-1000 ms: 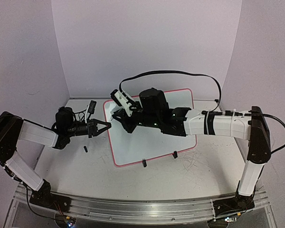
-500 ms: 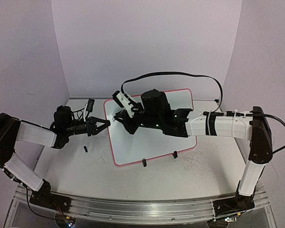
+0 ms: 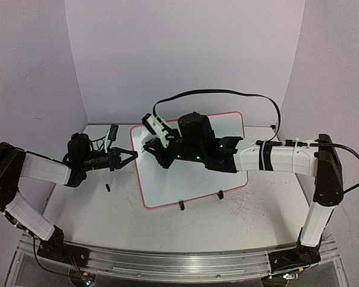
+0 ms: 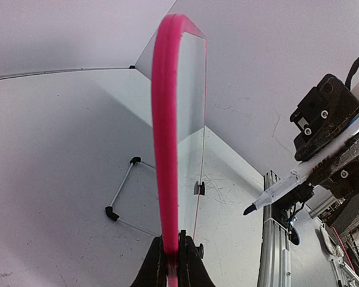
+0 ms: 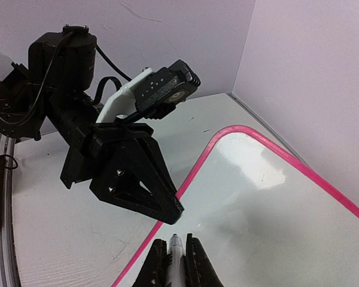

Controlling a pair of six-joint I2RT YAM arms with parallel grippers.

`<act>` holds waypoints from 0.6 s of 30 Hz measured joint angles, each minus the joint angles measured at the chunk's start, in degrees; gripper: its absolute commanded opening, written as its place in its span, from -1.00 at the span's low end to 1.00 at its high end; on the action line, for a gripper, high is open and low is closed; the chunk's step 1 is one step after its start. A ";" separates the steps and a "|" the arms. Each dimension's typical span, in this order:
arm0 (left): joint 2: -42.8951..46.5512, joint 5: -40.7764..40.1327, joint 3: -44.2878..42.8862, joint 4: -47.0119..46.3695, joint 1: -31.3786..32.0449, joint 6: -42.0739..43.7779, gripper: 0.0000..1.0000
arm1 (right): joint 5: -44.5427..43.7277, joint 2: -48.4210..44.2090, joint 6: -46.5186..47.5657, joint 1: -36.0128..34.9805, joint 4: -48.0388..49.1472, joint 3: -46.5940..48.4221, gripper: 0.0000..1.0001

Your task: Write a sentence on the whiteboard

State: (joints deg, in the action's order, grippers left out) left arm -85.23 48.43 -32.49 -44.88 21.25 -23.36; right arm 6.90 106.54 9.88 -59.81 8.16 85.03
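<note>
3 pale lilac walls [image 3: 185,54] close in a scuffed grey-white tabletop [image 3: 107,215]. from the left, the left gripper [image 3: 133,155] is pinched on the pink rim of the whiteboard [image 3: 185,179], which sits mid-table with 2 black clip feet [image 3: 181,205] at its near edge. over its far left corner the right gripper [image 3: 148,145] clasps a marker [image 4: 287,182]. only the left wrist view shows the marker's bare dark tip; only the right wrist view shows the glossy board face up close.

whiteboard [image 3: 179,179], rounded corners, thin pink-red rim, propped up skewed, two black clip feet [image 3: 181,205] on near edge
</note>
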 measured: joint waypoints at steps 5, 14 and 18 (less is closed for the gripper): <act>-0.04 0.04 0.00 0.02 -0.06 -0.28 -1.00 | 0.02 0.00 -0.12 0.00 0.24 0.00 -1.00; -0.04 0.03 0.00 0.04 -0.06 -0.25 -1.00 | 0.07 0.00 -0.94 -0.02 2.00 0.00 -1.00; -0.04 0.03 0.00 0.04 -0.06 -0.24 -1.00 | 0.37 0.00 -0.95 -0.14 2.17 0.02 -1.00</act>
State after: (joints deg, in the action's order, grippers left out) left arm -85.27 48.46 -32.49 -44.84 21.19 -23.59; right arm 7.26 106.54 8.93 -59.95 10.33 85.06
